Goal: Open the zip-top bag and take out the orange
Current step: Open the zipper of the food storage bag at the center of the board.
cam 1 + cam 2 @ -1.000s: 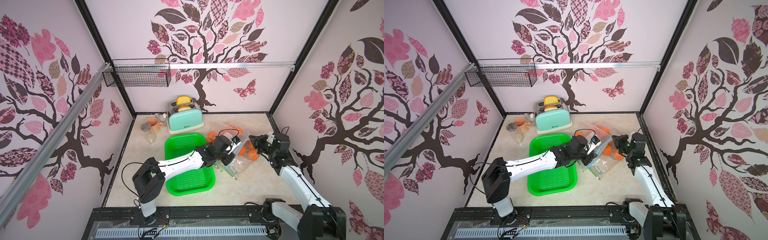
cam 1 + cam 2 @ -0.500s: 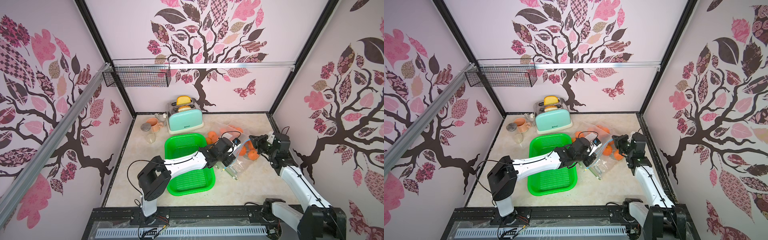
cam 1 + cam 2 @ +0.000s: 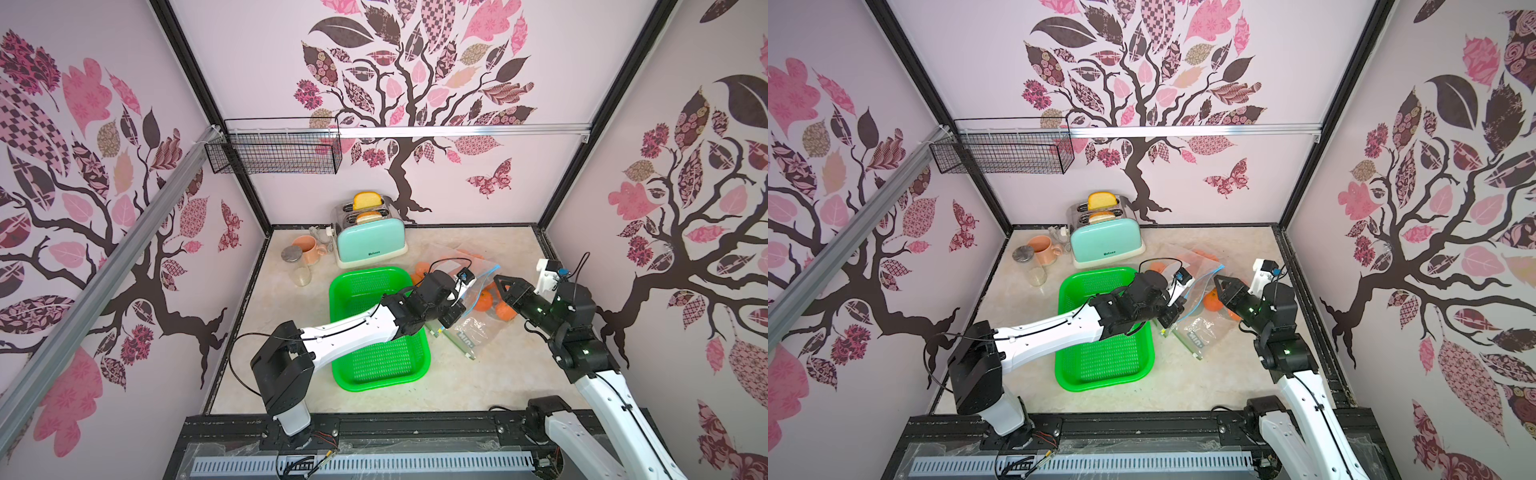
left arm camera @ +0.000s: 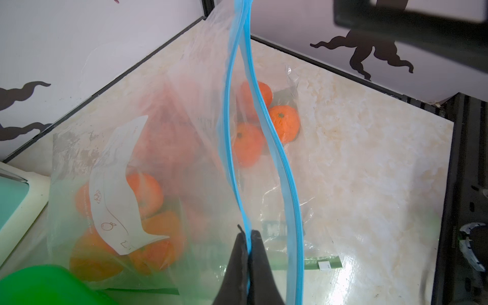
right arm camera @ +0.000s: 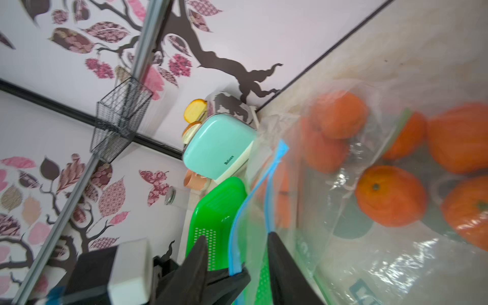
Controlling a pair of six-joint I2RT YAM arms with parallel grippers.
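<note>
Right, my left gripper (image 4: 248, 235) is pinched tight on 1 blue zip strip (image 4: 227, 118) of the clear plastic zip-top bag (image 3: 473, 328). My right gripper (image 5: 237, 254) stands with its jaws apart, nothing between them. The bag sits on the beige tabletop (image 3: 478, 395), just beside the green plastic basket (image 3: 386, 361), with the round oranges (image 5: 390, 195) inside.

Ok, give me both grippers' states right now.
Left gripper: closed, pinching one blue zip strip of the clear plastic zip-top bag.
Right gripper: open, jaws apart short of the bag's blue edge.
</note>
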